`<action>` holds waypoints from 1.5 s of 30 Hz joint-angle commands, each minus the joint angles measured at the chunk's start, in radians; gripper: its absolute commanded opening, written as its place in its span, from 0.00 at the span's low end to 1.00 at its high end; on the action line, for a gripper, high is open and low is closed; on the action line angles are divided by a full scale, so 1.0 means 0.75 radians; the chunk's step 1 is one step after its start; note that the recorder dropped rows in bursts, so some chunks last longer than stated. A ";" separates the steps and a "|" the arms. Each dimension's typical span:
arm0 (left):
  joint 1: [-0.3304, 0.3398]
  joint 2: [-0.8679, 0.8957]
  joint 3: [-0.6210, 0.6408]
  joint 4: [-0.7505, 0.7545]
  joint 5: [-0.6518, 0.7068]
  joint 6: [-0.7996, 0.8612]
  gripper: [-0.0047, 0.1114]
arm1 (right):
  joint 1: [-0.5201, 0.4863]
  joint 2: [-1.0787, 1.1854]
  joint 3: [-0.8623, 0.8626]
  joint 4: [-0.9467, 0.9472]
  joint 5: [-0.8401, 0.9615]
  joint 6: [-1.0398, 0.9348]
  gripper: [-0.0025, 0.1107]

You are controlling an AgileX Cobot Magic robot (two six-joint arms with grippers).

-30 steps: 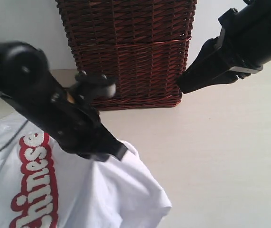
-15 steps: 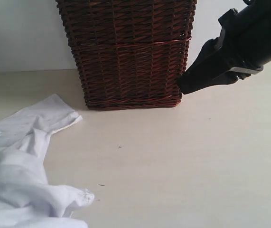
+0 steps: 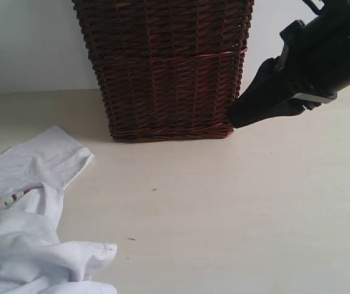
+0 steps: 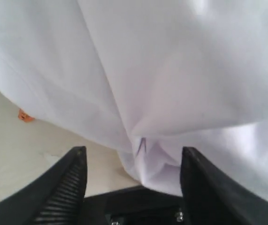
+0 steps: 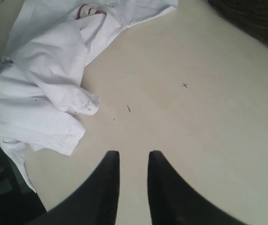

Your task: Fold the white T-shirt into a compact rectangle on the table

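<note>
Although the exterior view cuts it off at the edge, the white T-shirt (image 3: 27, 245) can be seen crumpled in loose folds on the left side of the table (image 3: 224, 214). One flat flap reaches toward the basket (image 3: 168, 67) without touching it. A sliver of red lettering (image 3: 6, 201) shows in a fold.

The right wrist view takes in more of the heap, bunched and doubled over itself. It is the only view showing the right gripper (image 5: 133, 157) from behind: its fingers stand a narrow gap apart with nothing between them, over bare tabletop well clear of the cloth. From the exterior it reaches in dark from the upper right, its pointed tip just beside the basket's lower corner.

The left gripper (image 4: 133, 152) appears most clearly in its own wrist view. Its fingers are spread wide, and a bunched fold of the shirt hangs between them, gripped by neither. That view alone shows the small orange tag (image 4: 25, 116) at the cloth's edge.

A tiny cross mark (image 3: 154, 189) sits on the bare table between shirt and basket.
</note>
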 commanded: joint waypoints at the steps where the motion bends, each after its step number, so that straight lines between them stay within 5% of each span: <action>1: 0.003 -0.040 -0.147 -0.096 -0.052 0.003 0.46 | -0.003 -0.002 0.004 0.005 -0.015 -0.004 0.23; 4: -0.003 -0.075 -0.192 -0.382 -0.217 0.191 0.39 | -0.003 -0.002 0.004 0.005 -0.023 -0.004 0.23; 8: -0.111 -0.050 -0.152 -0.789 -0.390 0.801 0.42 | -0.003 -0.002 0.004 0.005 -0.024 -0.004 0.23; 16: -0.412 0.171 -0.067 -0.433 -0.598 0.862 0.51 | -0.003 -0.002 0.004 0.005 -0.027 -0.004 0.23; 23: -0.461 0.340 -0.067 -0.296 -0.766 0.825 0.50 | -0.003 -0.002 0.006 -0.009 -0.027 -0.004 0.23; 27: -0.467 0.416 -0.067 -0.296 -0.756 0.827 0.36 | -0.003 -0.002 0.010 -0.009 -0.037 -0.004 0.23; 30: -0.480 0.421 -0.124 -0.323 -0.756 0.827 0.04 | -0.003 -0.002 0.010 -0.009 -0.037 -0.004 0.23; 34: -0.499 0.356 -0.236 -0.509 -0.747 0.953 0.04 | -0.003 -0.002 0.010 -0.009 -0.037 -0.004 0.23; 40: -0.500 0.280 -0.251 -1.098 -1.047 1.486 0.04 | -0.003 -0.002 0.010 -0.015 -0.036 -0.004 0.23; 45: -0.500 0.188 -0.251 -1.489 -1.022 1.942 0.04 | -0.003 -0.002 0.010 -0.015 -0.033 -0.004 0.23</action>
